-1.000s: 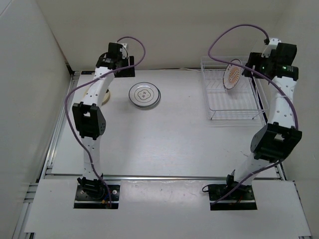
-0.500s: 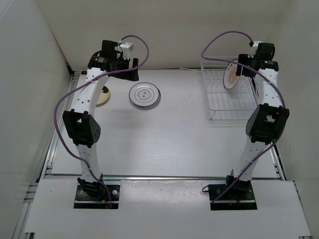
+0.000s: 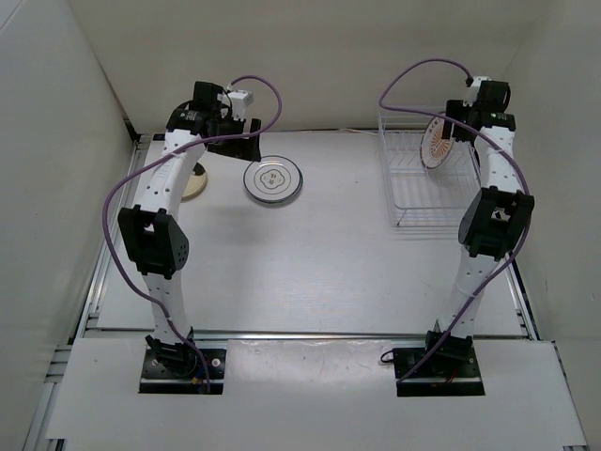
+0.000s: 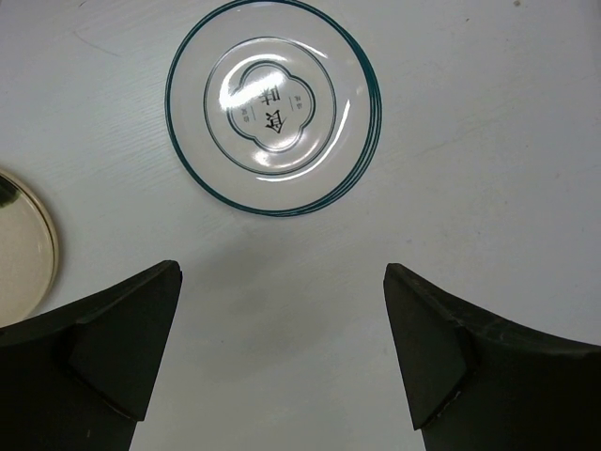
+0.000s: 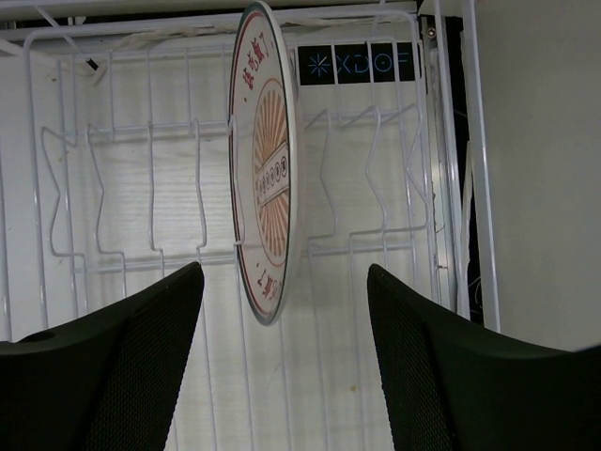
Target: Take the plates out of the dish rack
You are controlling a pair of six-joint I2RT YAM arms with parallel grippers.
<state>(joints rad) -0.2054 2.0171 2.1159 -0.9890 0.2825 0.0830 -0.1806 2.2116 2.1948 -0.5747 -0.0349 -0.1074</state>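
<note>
The white plate with dark rings [image 3: 273, 178] lies flat on the table at the back left; it also shows in the left wrist view [image 4: 273, 105]. The small tan plate [image 3: 196, 185] lies left of it, partly hidden by my left arm, and shows at the frame edge in the left wrist view [image 4: 19, 249]. My left gripper [image 3: 244, 147] [image 4: 282, 272] is open and empty, high above the table. The sunburst plate [image 3: 438, 141] [image 5: 268, 178] stands on edge in the white wire dish rack [image 3: 437, 202] [image 5: 122, 188]. My right gripper [image 3: 460, 130] [image 5: 285, 272] is open, with the plate's near edge in line between its fingers, not touching.
White walls close in the table at the left, back and right. The rack stands against the back right corner, with the right wall close beside it [image 5: 545, 169]. Purple cables loop above both wrists.
My left gripper has turned a little. My right arm has straightened up and its gripper has moved left, closer to the sunburst plate.
</note>
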